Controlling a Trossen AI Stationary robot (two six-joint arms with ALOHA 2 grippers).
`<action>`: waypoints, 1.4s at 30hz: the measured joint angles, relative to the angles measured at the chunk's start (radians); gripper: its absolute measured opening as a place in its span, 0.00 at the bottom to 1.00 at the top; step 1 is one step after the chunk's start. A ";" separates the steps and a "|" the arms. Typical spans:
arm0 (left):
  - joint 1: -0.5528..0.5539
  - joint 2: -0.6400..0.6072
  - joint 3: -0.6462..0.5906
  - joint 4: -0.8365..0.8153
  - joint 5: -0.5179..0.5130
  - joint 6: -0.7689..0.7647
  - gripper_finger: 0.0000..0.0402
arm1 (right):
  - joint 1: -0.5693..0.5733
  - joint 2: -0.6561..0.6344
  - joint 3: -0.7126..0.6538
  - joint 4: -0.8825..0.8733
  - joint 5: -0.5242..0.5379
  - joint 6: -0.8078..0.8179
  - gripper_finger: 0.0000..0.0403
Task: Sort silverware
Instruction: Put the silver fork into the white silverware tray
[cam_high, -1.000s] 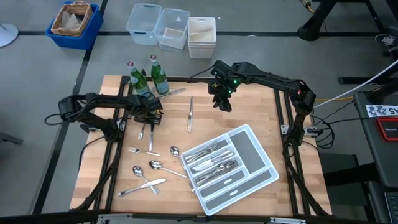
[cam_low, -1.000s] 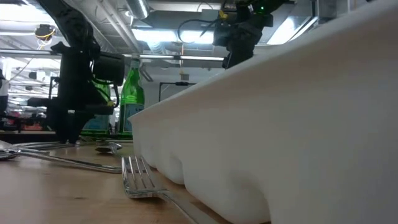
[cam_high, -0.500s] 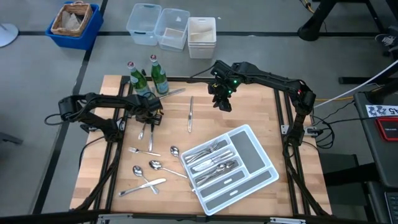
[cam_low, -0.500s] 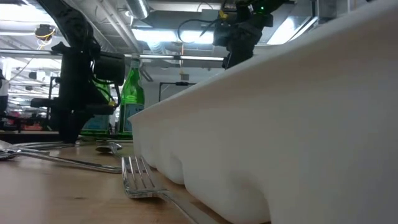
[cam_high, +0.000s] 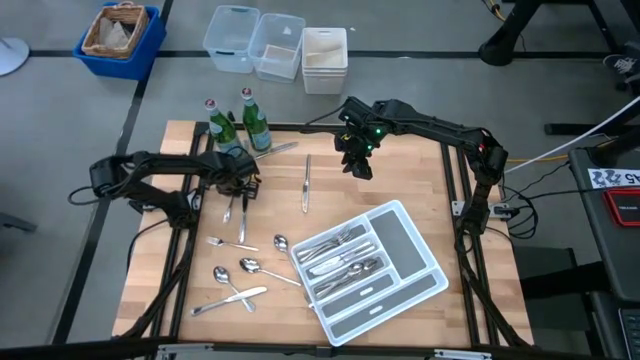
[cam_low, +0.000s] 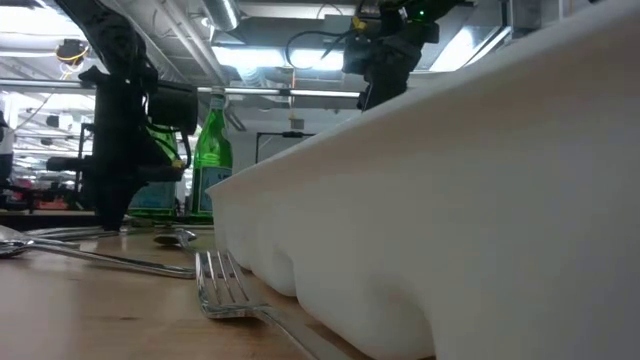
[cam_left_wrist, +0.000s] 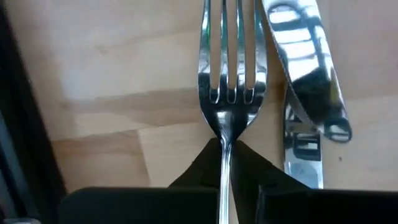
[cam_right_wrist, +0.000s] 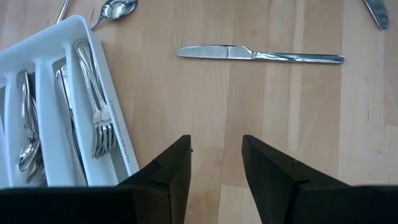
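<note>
Left gripper (cam_high: 243, 187) has just snapped shut on the slim silver fork (cam_left_wrist: 229, 81), left-centre on the table, ready to lift. Right gripper (cam_high: 357, 165) waits open, upper centre.

counter (cam_high: 400, 180): pale wood, matt, fine grain seen | fork (cam_left_wrist: 229, 81): polished metal, mirror-glossy | knife (cam_right_wrist: 258, 54): shiny smooth metal | tray (cam_right_wrist: 118, 143): white plastic, smooth, satin | bottles (cam_high: 256, 125): green glass, glossy | left pincer (cam_left_wrist: 225, 163): black, matt
</note>
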 joint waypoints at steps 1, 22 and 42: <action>0.000 -0.019 0.000 -0.003 0.000 -0.004 0.01 | 0.000 0.000 0.000 0.000 0.000 0.000 0.36; -0.019 -0.446 0.004 0.158 0.462 -0.050 0.00 | 0.025 0.000 0.000 0.066 -0.164 -0.057 0.36; -0.295 -0.375 0.005 0.665 0.557 -0.185 0.00 | 0.338 -0.002 0.001 0.487 0.386 -0.161 0.36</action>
